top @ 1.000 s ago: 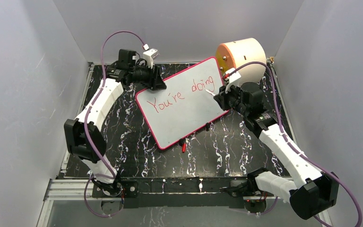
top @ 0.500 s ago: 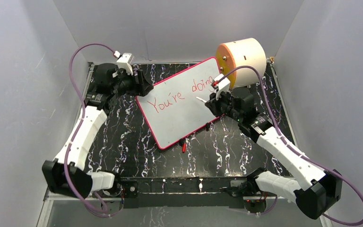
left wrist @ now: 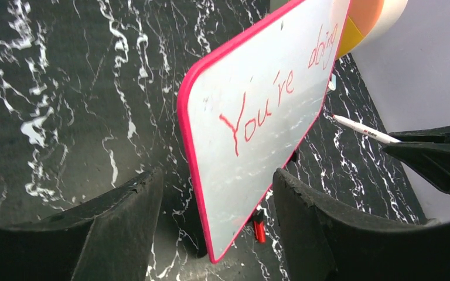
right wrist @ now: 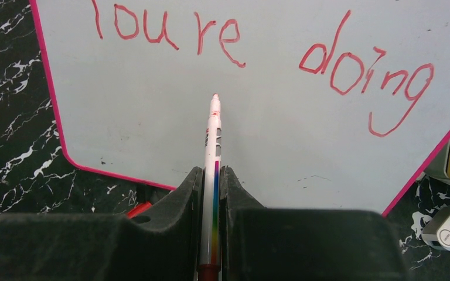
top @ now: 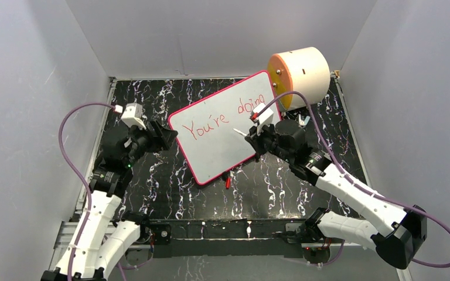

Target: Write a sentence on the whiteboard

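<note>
The whiteboard [top: 220, 146], white with a pink-red frame, stands tilted at mid-table. The sentence [top: 225, 116] on it reads "You're doing" in red on one line, also clear in the right wrist view [right wrist: 240, 50]. My right gripper [top: 258, 136] is shut on a slim white marker [right wrist: 214, 146]. The marker's red tip points at the blank board face [right wrist: 152, 117] just below the words; I cannot tell whether it touches. My left gripper [top: 167, 136] is open and empty, just off the board's left edge [left wrist: 183, 117], which shows between its fingers [left wrist: 129, 211].
A cream cylinder [top: 302, 73] with an orange face lies behind the board's far right corner. A red marker cap [top: 228, 182] lies on the black marbled table [top: 281, 187] by the board's near edge. A small white part [right wrist: 442, 231] lies right of the board. Grey walls close in three sides.
My left gripper let go of the board's far left corner, opened and drew back toward the near left. My right gripper carried the marker left from the end of "doing" to below the words.
</note>
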### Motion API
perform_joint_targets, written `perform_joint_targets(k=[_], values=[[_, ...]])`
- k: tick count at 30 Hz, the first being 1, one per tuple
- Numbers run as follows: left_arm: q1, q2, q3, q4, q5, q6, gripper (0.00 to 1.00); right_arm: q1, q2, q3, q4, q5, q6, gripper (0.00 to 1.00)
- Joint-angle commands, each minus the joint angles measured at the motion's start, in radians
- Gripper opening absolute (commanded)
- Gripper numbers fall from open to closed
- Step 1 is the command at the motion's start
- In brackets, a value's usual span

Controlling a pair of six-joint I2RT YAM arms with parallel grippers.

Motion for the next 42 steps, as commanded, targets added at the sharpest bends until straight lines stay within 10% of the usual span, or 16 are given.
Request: perform_joint_targets(k=[1,22,42], values=[[0.006,-0.044,-0.112,0.062,0.014,-0.096,0.65,0.041,-0.024,-0.025,0.091,0.042,0.013,0.0],[0.006,0.07,-0.44,0.582,0.168,-0.302,0.47,0.107,-0.015,-0.103,0.195,0.075,0.005,0.0],[0.006,0.078,-0.567,0.774,0.173,-0.28,0.02,0.25,0.01,-0.077,0.094,0.258,0.004,0.0]])
